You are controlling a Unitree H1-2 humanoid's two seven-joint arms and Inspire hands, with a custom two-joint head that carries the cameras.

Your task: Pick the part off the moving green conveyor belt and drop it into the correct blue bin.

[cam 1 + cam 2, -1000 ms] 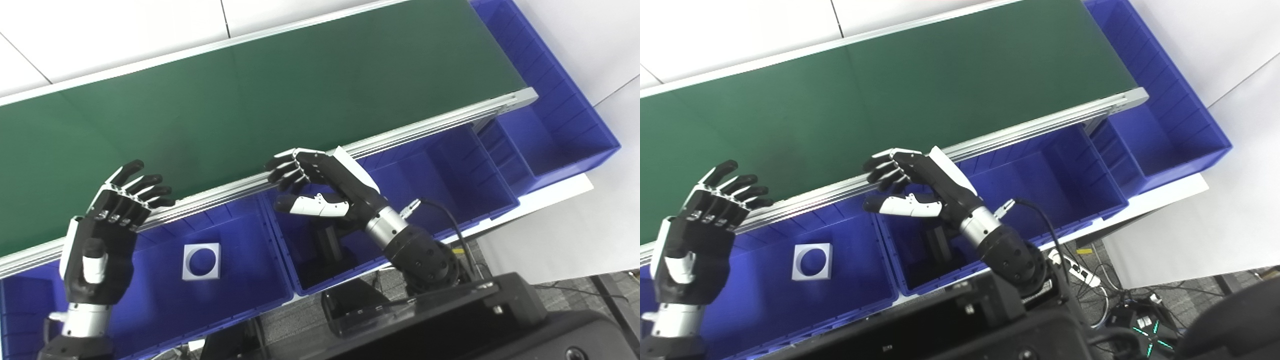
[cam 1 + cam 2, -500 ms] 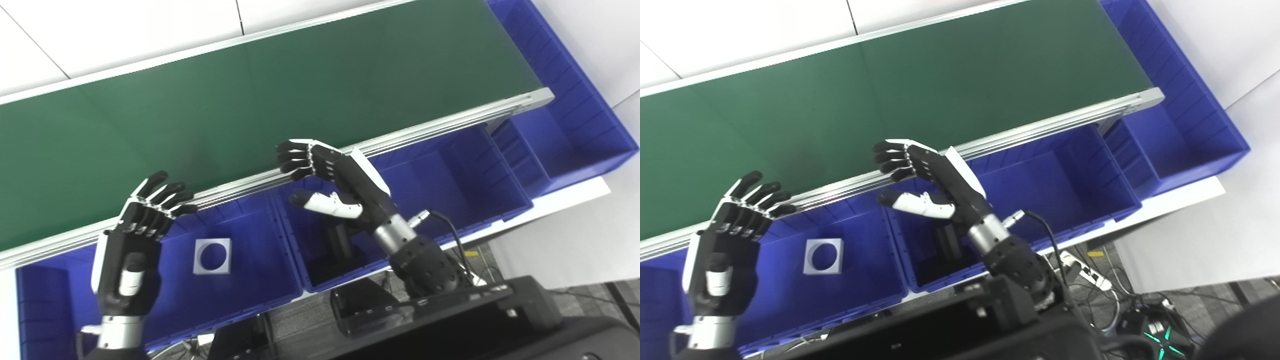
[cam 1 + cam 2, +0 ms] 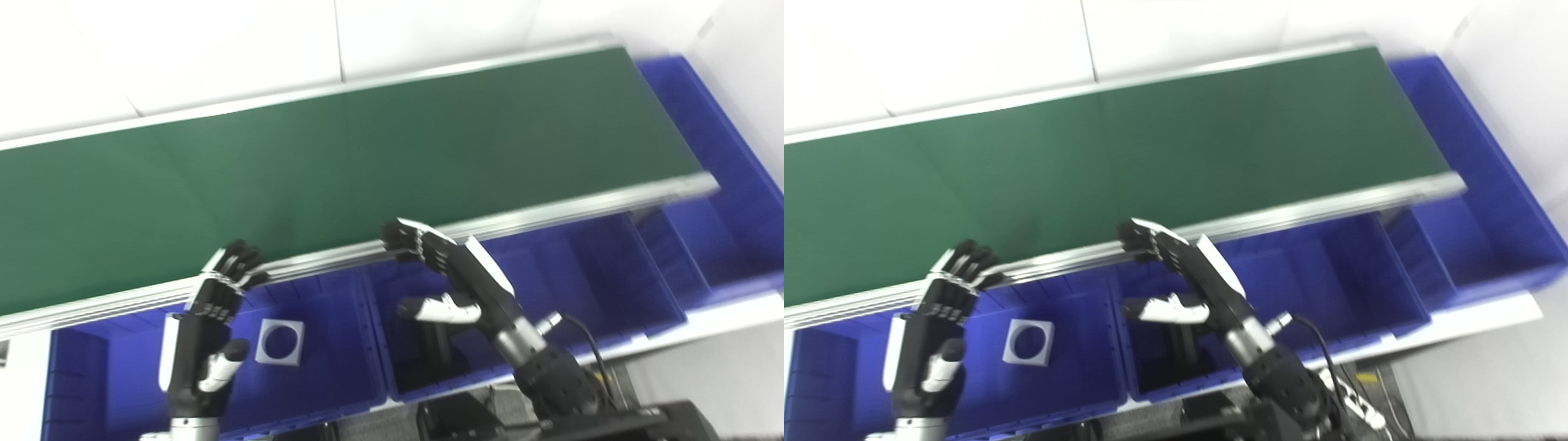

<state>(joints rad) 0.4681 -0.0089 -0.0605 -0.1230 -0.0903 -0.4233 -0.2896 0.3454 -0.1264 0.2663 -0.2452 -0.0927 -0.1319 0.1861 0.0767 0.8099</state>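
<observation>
Left hand (image 3: pixel 205 331): fingers spread, palm bare, grasping nothing; fingertips reach up to the belt's near rail.
Right hand (image 3: pixel 450 285): fingers close together, thumb stuck out to its left, nothing held; fingertips at the rail.
Green conveyor belt (image 3: pixel 343 165): beyond both hands, surface bare, no part visible on it.
Aluminium rail (image 3: pixel 551 211): runs between the hands and the belt.
White square part with round hole (image 3: pixel 280 342): lies flat in the blue bin (image 3: pixel 324 392) just right of the left hand.
Dark block (image 3: pixel 438 346): stands in the middle bin (image 3: pixel 392 367), directly under the right hand.
Further bins (image 3: pixel 612 275): well right of the right hand.
</observation>
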